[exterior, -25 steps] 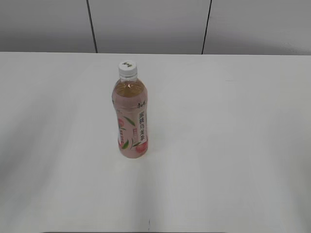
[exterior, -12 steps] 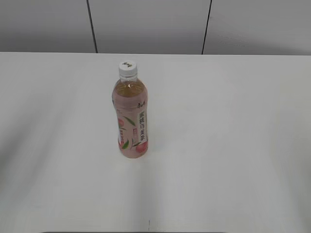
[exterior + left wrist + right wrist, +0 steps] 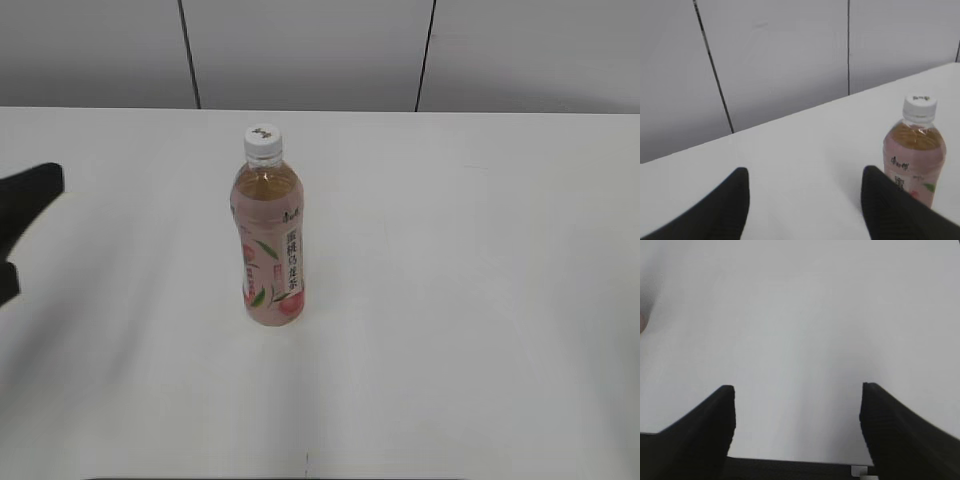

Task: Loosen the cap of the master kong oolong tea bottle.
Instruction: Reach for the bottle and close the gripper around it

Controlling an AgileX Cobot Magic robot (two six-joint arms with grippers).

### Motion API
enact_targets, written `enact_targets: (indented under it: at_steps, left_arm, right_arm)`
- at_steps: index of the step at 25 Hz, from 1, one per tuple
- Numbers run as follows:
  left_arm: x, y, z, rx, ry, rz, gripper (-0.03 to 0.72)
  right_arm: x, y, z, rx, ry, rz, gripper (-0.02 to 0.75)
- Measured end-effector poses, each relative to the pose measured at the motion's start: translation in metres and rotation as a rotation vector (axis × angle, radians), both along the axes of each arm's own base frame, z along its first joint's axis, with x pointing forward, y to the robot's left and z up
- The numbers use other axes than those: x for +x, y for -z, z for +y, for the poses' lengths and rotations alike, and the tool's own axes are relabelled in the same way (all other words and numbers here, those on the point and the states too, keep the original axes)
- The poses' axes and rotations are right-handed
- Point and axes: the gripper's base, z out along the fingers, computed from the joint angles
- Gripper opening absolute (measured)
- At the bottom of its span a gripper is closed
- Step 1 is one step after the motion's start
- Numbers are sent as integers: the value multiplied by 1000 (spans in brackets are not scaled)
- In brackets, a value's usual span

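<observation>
The master kong oolong tea bottle (image 3: 269, 250) stands upright on the white table (image 3: 450, 300), left of centre, with its pink peach label facing me. Its white cap (image 3: 263, 140) is on the neck. In the left wrist view the bottle (image 3: 914, 160) and cap (image 3: 920, 106) are at the right, beside the right finger. My left gripper (image 3: 15, 235) is at the far left edge of the exterior view, well left of the bottle; its fingers (image 3: 802, 177) are open and empty. My right gripper (image 3: 796, 390) is open and empty over bare table, outside the exterior view.
A grey panelled wall (image 3: 310, 50) with dark vertical seams runs behind the table's far edge. The table's near edge shows at the bottom of the right wrist view (image 3: 790, 460).
My left gripper has come into the exterior view at the far left edge. The bottle has not moved.
</observation>
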Motion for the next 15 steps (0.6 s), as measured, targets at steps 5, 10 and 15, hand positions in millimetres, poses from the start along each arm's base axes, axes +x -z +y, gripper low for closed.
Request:
enact_targets:
  at_steps: [5, 10, 15]
  left_arm:
    - [21, 28, -29, 120, 144, 45, 447]
    - [35, 54, -49, 139, 223, 88, 475]
    - [47, 72, -60, 81, 248, 93, 484]
  right_arm:
    - [0, 0, 0, 0, 0, 0, 586]
    - [0, 0, 0, 0, 0, 0, 586]
    - [0, 0, 0, 0, 0, 0, 586]
